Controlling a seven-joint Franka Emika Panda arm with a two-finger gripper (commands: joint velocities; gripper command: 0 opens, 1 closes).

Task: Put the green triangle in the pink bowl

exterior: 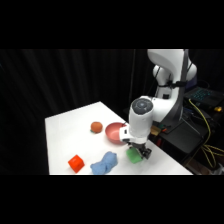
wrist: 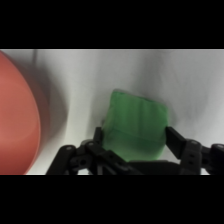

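Note:
The green triangle point(wrist: 137, 117) fills the middle of the wrist view, between the two black fingers point(wrist: 176, 139) of my gripper point(wrist: 136, 140), which are still wide open. In the side view my gripper point(exterior: 137, 151) is low over the table's right front part, with the green triangle point(exterior: 132, 156) showing just under it. The pink bowl point(exterior: 115, 132) sits right beside it, behind and to the left. In the wrist view the pink bowl point(wrist: 17, 115) is the red curve at the left edge.
An orange-brown ball point(exterior: 96, 127) lies left of the bowl. Near the white table's point(exterior: 65, 135) front edge are a red-orange block point(exterior: 76, 163) and a blue cloth-like lump point(exterior: 105, 164). Cables and dark equipment stand off the table to the right.

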